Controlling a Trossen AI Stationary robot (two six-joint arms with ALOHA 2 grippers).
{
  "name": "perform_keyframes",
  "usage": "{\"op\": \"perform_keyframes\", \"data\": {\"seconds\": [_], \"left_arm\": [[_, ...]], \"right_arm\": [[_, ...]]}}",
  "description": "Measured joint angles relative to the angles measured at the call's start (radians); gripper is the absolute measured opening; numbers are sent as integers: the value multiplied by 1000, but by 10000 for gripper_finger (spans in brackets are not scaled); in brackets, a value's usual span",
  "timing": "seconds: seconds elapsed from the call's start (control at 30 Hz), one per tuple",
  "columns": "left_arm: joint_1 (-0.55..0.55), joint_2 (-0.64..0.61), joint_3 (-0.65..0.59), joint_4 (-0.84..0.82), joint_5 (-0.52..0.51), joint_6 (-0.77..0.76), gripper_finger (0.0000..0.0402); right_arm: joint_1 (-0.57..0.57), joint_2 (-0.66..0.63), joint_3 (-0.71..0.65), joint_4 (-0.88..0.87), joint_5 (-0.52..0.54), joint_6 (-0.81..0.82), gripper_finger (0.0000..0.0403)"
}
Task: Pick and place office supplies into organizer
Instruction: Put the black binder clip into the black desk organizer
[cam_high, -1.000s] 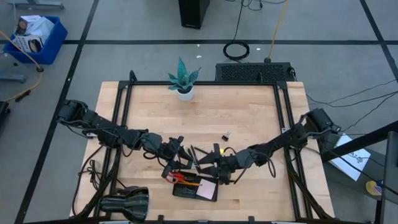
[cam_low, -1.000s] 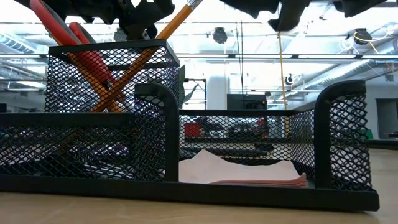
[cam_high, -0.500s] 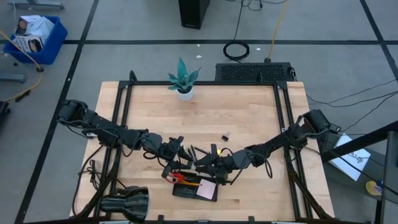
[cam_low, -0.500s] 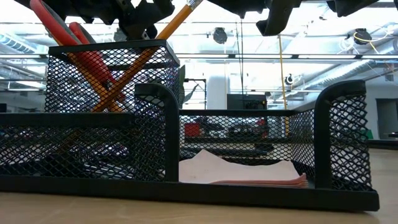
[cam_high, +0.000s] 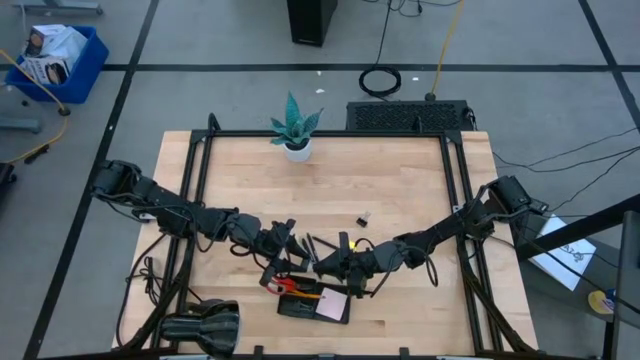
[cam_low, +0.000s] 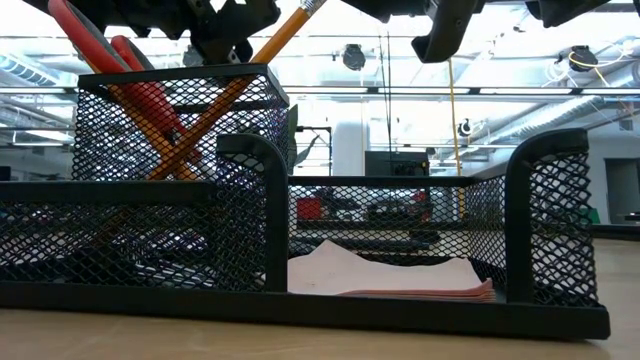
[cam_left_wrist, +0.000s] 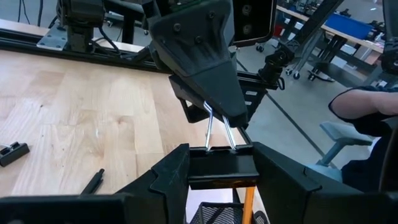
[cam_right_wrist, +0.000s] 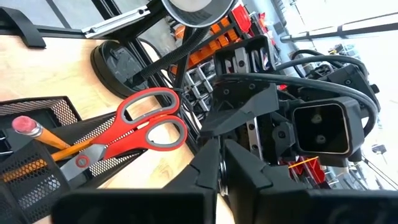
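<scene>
I see the black mesh organizer (cam_low: 300, 250) filling the frame, sitting on the table (cam_low: 300, 340). Red scissors (cam_low: 130, 85) & orange pencils (cam_low: 240, 80) stand crossed in the tall compartment w/ tips down. Pink-white note pad (cam_low: 390, 278) lies flat in the low compartment beside it. Dark arm parts (cam_low: 440, 25) hang along the top edge.

No legible text, label, brand, number or sign is present in any view. The printed packaging in the blue bin (cam_high: 58, 55) on the floor, well apart from both grippers, carries markings too small to read. The white sheet (cam_high: 562, 252) on the floor beyond the right arm's base is likewise unreadable.
</scene>
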Motion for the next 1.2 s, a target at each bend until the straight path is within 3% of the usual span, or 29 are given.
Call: {"op": "perform_keyframes", "data": {"seconds": [0.67,0.8,1.0,1.2], "left_arm": [[0,0,1,5,-24,-26,175],[0,0,0,-3,-23,-33,208],[-7,0,0,-1,-16,-37,290],[-4,0,0,-44,81,34,347]], "right_arm": [[47,0,0,2,150,4,4],[49,-2,0,4,152,4,2],[49,-2,0,3,152,4,3],[65,-9,0,7,179,6,3]]}}
